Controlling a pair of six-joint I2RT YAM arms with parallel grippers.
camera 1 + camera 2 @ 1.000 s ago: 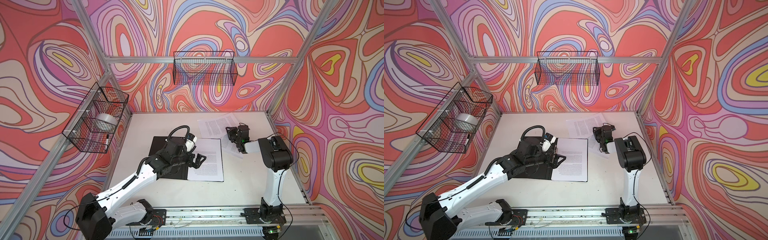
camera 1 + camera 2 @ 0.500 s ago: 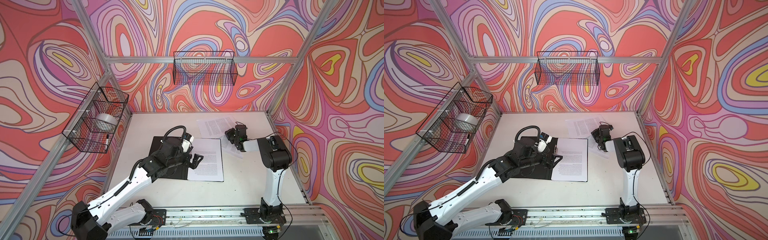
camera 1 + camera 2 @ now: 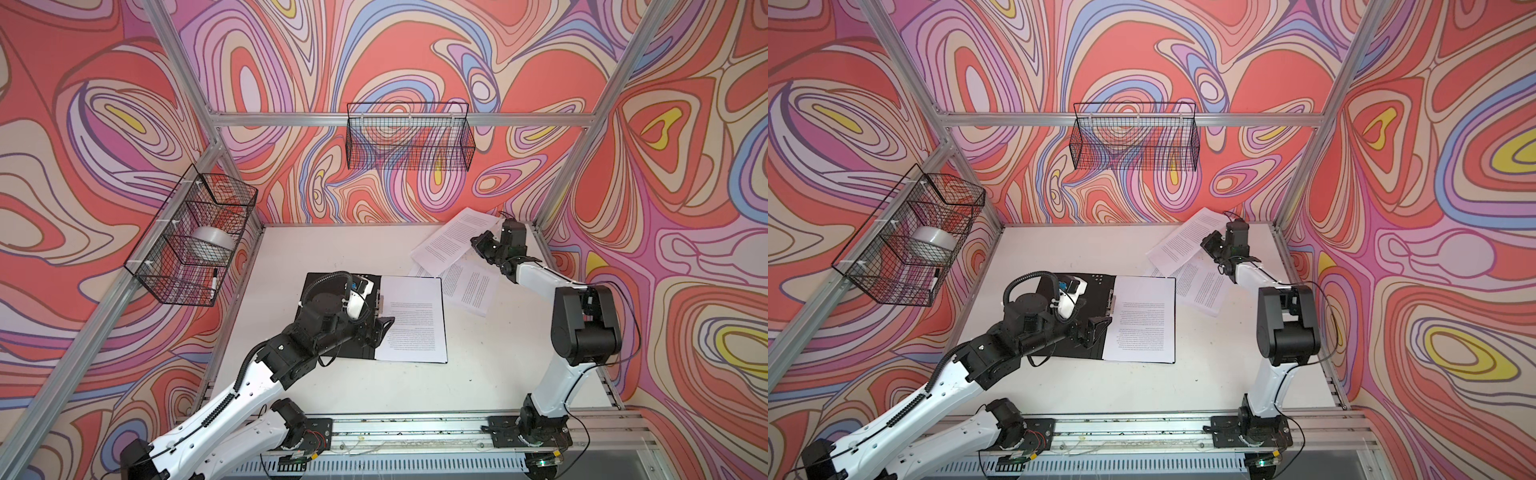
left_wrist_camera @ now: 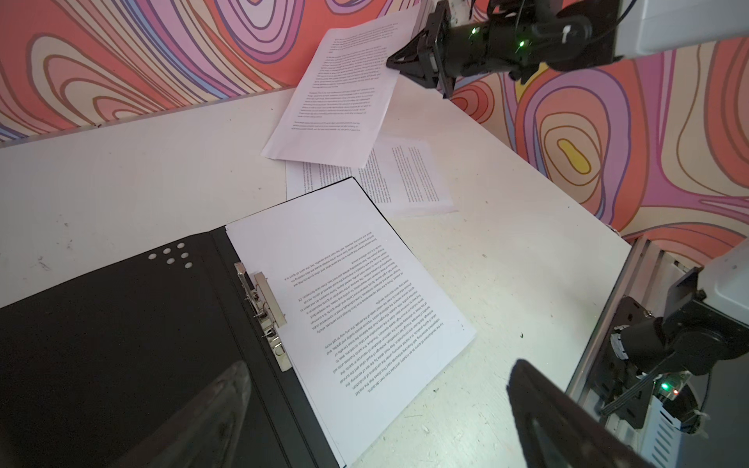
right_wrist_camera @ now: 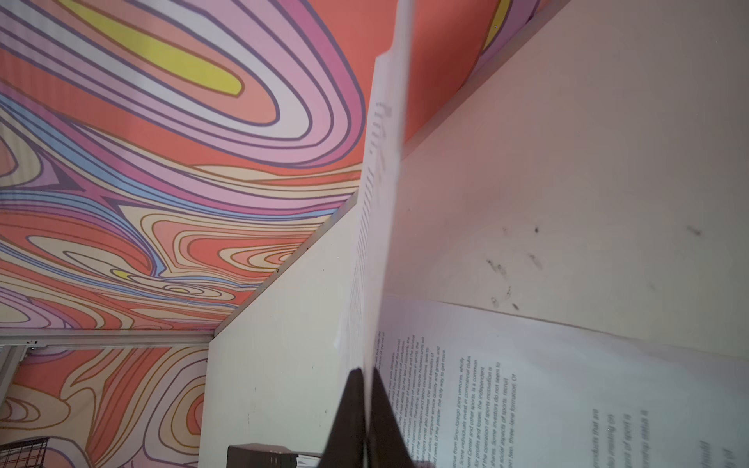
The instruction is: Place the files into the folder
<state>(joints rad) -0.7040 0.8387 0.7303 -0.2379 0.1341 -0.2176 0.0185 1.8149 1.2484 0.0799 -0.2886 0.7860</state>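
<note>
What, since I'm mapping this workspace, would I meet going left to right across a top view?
Wire basket on the wall → open left gripper → filed sheet → right gripper pinching a lifted sheet.

Both top views look steeply down from high above the front rail [image 3: 415, 428], facing twelve o'clock, and take in the whole table [image 3: 340, 257]. The left wrist camera sits low and close over the open folder [image 4: 121, 344], facing about two o'clock; it shares the lifted sheet [image 4: 340, 93] with them. The right wrist camera looks edge-on along that sheet, very near, toward nine o'clock.
</note>
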